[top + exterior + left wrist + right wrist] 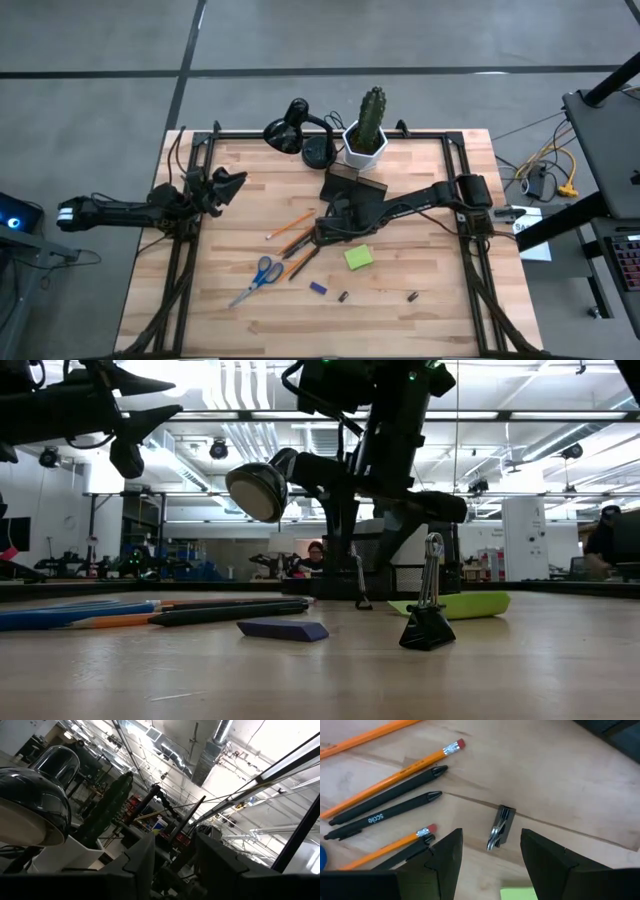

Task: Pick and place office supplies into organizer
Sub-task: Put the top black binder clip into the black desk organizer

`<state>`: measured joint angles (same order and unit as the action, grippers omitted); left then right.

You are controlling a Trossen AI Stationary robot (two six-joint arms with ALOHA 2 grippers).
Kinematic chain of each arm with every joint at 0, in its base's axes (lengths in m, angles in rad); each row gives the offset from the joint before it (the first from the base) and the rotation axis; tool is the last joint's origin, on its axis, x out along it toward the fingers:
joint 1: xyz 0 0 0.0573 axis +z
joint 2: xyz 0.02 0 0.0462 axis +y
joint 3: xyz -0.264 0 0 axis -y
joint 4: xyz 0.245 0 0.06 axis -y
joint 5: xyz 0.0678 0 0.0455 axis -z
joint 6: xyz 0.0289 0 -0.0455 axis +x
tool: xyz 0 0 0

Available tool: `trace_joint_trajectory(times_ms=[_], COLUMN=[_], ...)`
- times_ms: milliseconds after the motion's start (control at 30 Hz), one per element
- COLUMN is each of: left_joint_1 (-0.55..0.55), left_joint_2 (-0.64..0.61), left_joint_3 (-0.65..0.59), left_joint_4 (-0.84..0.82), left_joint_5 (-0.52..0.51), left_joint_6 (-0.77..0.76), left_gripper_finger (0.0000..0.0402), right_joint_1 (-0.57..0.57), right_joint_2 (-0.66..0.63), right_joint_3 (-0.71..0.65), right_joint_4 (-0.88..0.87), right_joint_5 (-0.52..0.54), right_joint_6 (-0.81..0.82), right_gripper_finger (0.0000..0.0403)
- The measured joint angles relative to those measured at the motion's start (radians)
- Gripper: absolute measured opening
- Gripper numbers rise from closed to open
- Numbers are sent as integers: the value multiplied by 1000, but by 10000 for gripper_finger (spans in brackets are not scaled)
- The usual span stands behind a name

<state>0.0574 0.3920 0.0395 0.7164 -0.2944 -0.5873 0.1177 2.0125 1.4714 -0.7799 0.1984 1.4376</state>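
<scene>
Hovering right hand (490,860): fingers spread above a small binder clip (500,834), apparently lined up to grab it.
Supplies: pens and pencils (385,800) lay at its ten o'clock on the tabletop (420,310).
Organizer (353,184): twelve o'clock, nearby.
Left hand (228,186): open, waiting at nine o'clock.

High view looks straight down on the desk (400,310); low view looks level across it; both share the lamp (287,134)
</scene>
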Motion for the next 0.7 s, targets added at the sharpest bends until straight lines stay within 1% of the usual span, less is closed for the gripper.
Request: trace_joint_trajectory(times_ms=[167, 700], left_joint_1=[0, 0], left_joint_2=[0, 0], left_joint_3=[0, 0], left_joint_4=[0, 0], left_joint_5=[1, 2], left_joint_6=[0, 0], left_gripper_finger=[128, 128], right_joint_1=[0, 0], right_joint_2=[1, 1], right_joint_3=[-4, -20], right_joint_4=[0, 0], right_joint_5=[47, 59], right_joint_6=[6, -1], right_gripper_finger=[187, 187])
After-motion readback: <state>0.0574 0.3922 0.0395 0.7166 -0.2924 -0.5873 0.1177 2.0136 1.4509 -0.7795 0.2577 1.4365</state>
